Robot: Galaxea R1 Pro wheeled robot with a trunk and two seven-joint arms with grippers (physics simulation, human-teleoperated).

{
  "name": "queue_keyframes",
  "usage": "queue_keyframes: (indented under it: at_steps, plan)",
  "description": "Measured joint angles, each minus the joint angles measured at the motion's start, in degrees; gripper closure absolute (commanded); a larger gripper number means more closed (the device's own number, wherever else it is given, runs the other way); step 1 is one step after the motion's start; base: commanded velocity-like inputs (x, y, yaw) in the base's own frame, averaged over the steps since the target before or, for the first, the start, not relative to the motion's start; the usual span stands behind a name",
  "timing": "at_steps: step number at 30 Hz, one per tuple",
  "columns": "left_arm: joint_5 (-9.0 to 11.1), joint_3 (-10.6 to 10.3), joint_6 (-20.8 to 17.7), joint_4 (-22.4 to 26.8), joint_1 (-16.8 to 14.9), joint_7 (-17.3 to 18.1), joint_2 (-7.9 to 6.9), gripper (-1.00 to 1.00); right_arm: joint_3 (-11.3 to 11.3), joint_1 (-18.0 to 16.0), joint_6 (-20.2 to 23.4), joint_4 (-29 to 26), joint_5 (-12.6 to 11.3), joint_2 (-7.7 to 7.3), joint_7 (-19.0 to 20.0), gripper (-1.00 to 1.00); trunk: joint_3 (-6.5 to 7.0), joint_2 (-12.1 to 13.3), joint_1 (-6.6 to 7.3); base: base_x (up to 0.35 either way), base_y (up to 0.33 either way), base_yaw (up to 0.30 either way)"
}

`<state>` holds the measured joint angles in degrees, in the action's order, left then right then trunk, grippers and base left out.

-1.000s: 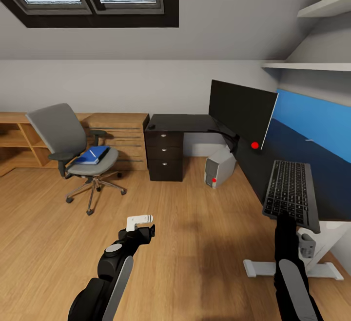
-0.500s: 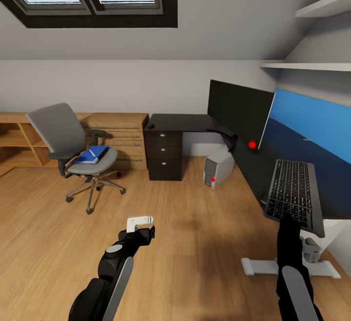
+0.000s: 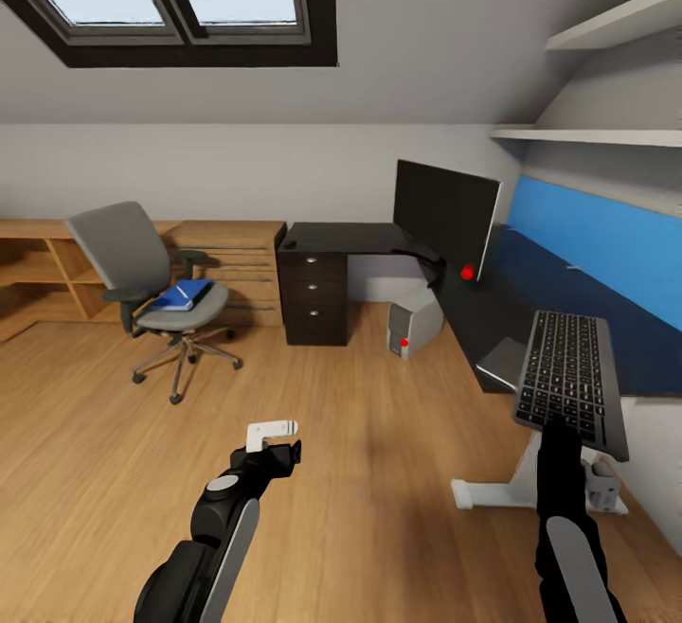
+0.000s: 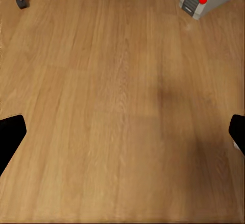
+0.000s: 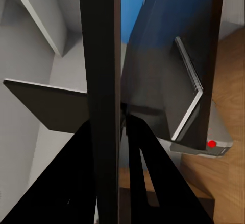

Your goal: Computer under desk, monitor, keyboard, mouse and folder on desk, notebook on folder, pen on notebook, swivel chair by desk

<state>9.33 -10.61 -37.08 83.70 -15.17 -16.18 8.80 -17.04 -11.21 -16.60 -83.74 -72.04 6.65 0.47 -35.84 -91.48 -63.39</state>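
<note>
The right gripper [image 3: 561, 426] is closed on the near edge of the keyboard [image 3: 568, 379], carrying it raised and tilted above the near end of the desk [image 3: 478, 320]; in the right wrist view the keyboard shows edge-on as a dark slab between the jaws. The left gripper [image 3: 275, 431] hangs over bare wooden floor [image 3: 360, 471] with its jaws spread wide and nothing between them.

Step in hand, as judged: placing the keyboard on the surface next to the monitor [image 3: 445, 211]. The monitor already stands on the surface, farther away and left of the keyboard, well apart from it; the computer [image 3: 413, 322] sits on the floor under the surface. The next move calls for carrying the keyboard farther in toward the monitor, levelling it and lowering it flat before release.

The folder [image 3: 182, 294] lies on the swivel chair [image 3: 152, 292], far left, well apart from the desk.
</note>
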Motion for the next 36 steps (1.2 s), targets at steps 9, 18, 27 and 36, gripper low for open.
queue_keyframes:
  at_steps: [9, 18, 27, 36]
  plan:
    - [0.09, 0.03, 0.0, 0.01, 0.0, 0.0, 0.0, -1.0, 2.06, 0.0, 0.02, 0.12, -0.01, -0.05, -0.03, 1.0, 0.78, 0.0, 0.03, -0.246, -0.002, 0.004]
    - [0.09, 0.04, 0.0, 0.06, 0.0, 0.0, 0.0, -1.0, 5.17, -0.01, 0.11, 0.23, 0.13, -0.15, -0.11, 1.0, 1.57, 0.0, 0.04, 0.005, 0.016, 0.075]
    - [0.09, 0.03, 0.0, 0.04, 0.0, 0.0, 0.01, -1.0, 8.79, 0.0, 0.07, 1.35, 0.15, -0.19, -0.03, 1.0, 2.03, 0.0, 0.05, 0.165, 0.164, 0.045]
    - [0.0, 0.03, 0.0, 0.0, 0.0, -0.01, 0.0, -1.0, 16.17, 0.0, 0.19, 3.42, 0.46, -0.57, 0.29, 1.0, 2.05, 0.0, 0.03, 0.017, 0.017, 0.001]
